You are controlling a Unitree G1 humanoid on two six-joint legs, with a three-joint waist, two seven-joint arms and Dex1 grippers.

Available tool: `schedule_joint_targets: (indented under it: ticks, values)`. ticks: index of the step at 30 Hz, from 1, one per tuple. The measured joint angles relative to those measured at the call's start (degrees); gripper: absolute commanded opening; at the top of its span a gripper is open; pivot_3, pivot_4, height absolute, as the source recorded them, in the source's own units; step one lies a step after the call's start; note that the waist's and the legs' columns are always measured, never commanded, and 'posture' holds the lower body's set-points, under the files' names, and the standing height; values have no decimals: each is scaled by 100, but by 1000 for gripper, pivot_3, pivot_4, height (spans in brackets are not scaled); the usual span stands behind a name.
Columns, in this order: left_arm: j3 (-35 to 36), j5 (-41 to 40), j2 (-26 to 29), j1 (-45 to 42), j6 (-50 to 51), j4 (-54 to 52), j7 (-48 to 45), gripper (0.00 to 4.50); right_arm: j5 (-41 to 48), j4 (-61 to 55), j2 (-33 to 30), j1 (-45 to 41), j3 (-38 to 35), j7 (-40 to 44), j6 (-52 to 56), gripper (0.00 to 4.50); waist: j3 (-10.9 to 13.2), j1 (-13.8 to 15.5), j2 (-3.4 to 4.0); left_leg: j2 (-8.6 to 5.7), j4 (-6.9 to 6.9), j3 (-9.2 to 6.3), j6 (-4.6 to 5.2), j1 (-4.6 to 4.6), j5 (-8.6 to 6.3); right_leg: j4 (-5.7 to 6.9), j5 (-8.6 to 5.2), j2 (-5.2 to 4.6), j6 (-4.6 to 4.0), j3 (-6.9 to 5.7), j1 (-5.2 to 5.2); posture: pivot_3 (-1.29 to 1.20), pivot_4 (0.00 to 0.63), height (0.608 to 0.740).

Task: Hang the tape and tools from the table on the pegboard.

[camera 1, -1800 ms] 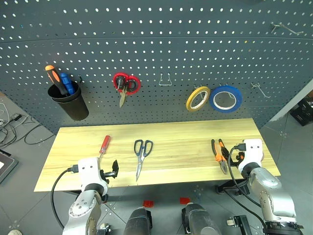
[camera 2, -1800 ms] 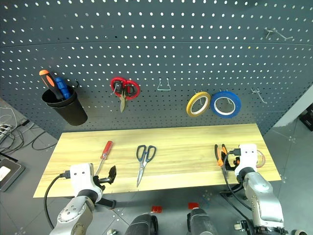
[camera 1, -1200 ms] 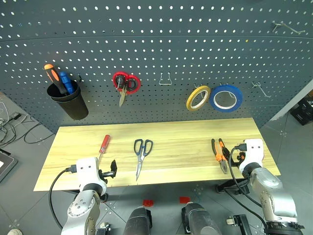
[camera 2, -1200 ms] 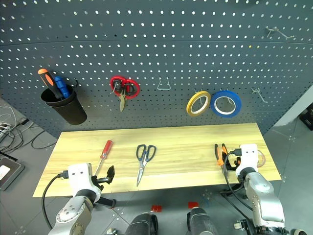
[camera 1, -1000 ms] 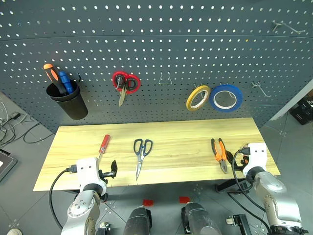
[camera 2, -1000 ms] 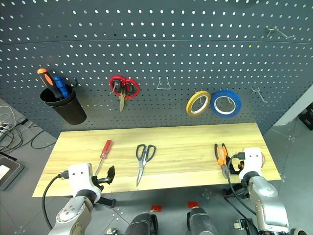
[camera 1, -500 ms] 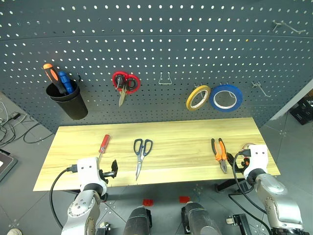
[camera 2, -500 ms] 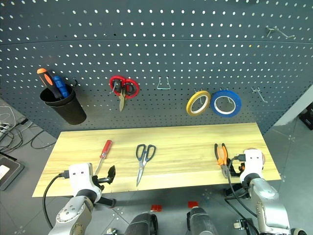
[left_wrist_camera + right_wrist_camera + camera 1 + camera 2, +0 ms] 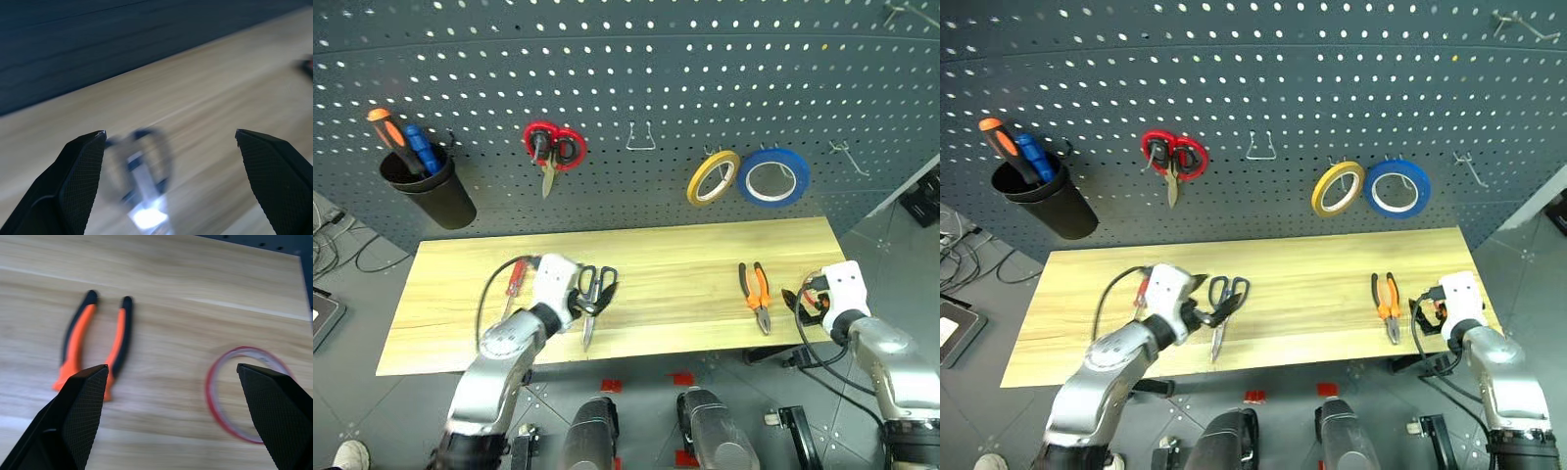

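The left pincer (image 9: 1203, 311) hovered over the table (image 9: 685, 264) with its fingers spread wide and nothing between them, right at the black-handled scissors (image 9: 592, 299), whose loops lay just past the fingertips. In the left wrist view the scissors' handles (image 9: 142, 161) sat blurred in the gap between the two black fingers. The red-handled screwdriver (image 9: 514, 277) lay just beside that arm on its outer side, partly hidden by the wrist and cable.

At the far right end of the table the right pincer (image 9: 171, 416) also stood wide and empty. From its wrist view the pliers (image 9: 95, 345) lay ahead toward one finger, orange-and-black handles pointing away, and the red tape (image 9: 244, 399) lay flat on the wood toward the other finger, near the table's edge. From the head view the pliers (image 9: 754, 294) lay near that wrist, toward the middle of the table.

On the pegboard (image 9: 705, 98) behind the table hung red-handled scissors (image 9: 548, 152), an empty wire hook (image 9: 641, 137), a yellow roll (image 9: 713, 178) and a blue roll (image 9: 773, 176) side by side, and a black cup (image 9: 416, 186) holding orange and blue screwdrivers (image 9: 401, 145). Nothing lay between either pincer and the tools nearest it.
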Motion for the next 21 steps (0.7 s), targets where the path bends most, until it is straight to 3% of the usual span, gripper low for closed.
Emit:
schedule_joint_targets:
  ticks: [6, 12, 21]
  values:
    - [-724, -16, -232, -1371, -616, 1137, -1079, 4468, 7, 216, -276, -696, -1, 128, 506, 4500, 238, -202, 3, 11, 1, -5, -11, -28, 6, -6, -4, 0, 8, 2, -17, -303, 437, 740]
    - [-1455, 386, -1002, -2994, -2243, 3392, -2171, 4468, 6, 796, -499, -1324, 210, 555, 959, 4500, 497, -218, 4, -11, 24, 11, 0, -38, 6, -9, 11, -15, 37, -10, -17, -296, 466, 740]
    - [-1608, 829, -1661, -3885, -3661, 5457, -2651, 4468, -14, 1681, -560, -1758, 296, 707, 946, 4500, 672, -253, -17, -1, 22, 28, -14, -106, 18, 9, 13, -13, 40, -5, -101, -287, 490, 740]
